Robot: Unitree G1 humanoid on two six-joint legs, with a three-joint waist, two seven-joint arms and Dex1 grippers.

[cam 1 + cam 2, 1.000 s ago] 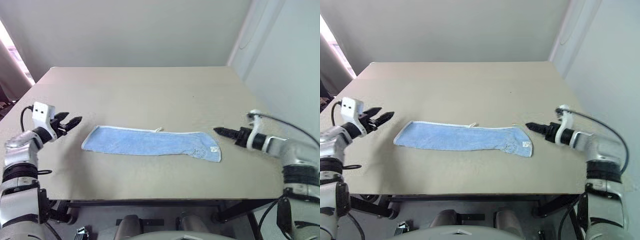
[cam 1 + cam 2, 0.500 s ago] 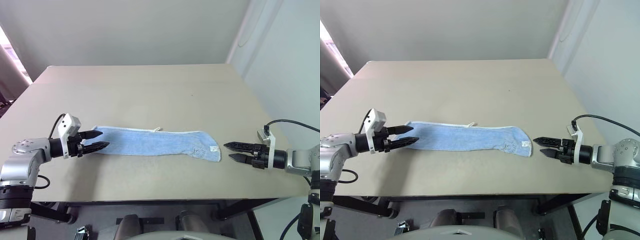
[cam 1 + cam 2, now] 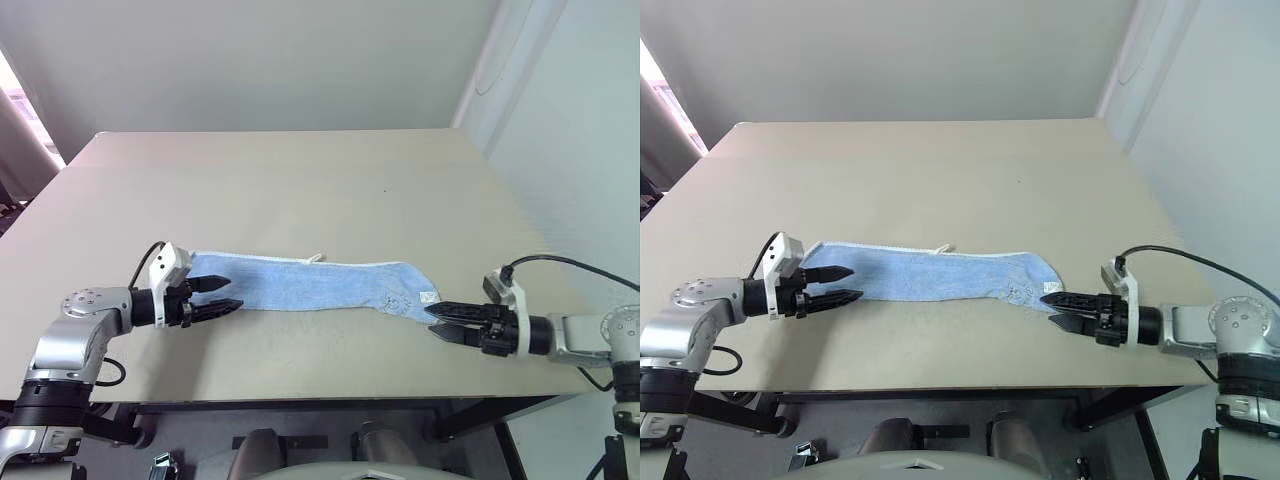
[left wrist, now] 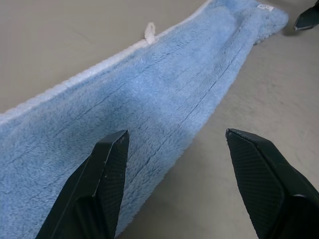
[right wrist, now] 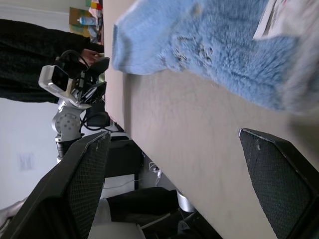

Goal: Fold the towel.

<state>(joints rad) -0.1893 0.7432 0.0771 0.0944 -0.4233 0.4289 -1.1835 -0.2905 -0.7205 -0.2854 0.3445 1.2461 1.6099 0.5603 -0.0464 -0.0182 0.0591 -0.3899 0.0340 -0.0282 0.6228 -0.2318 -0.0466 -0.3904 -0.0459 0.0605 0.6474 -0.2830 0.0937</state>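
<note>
You're in a plain test room: bare beige surface (image 3: 300, 170), blank white walls (image 3: 250, 60), cables underneath.

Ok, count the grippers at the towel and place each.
2. The left gripper is open at the towel's left end; the right gripper is open at its tagged right end.

A big flat beige table (image 3: 300, 180) with a smooth top stands in a plain room. Behind it is a bare pale grey wall (image 3: 250, 60), and another light wall (image 3: 570, 130) runs along the right side. Past the table's edge, someone in a black sleeve (image 5: 35, 59) stands.
</note>
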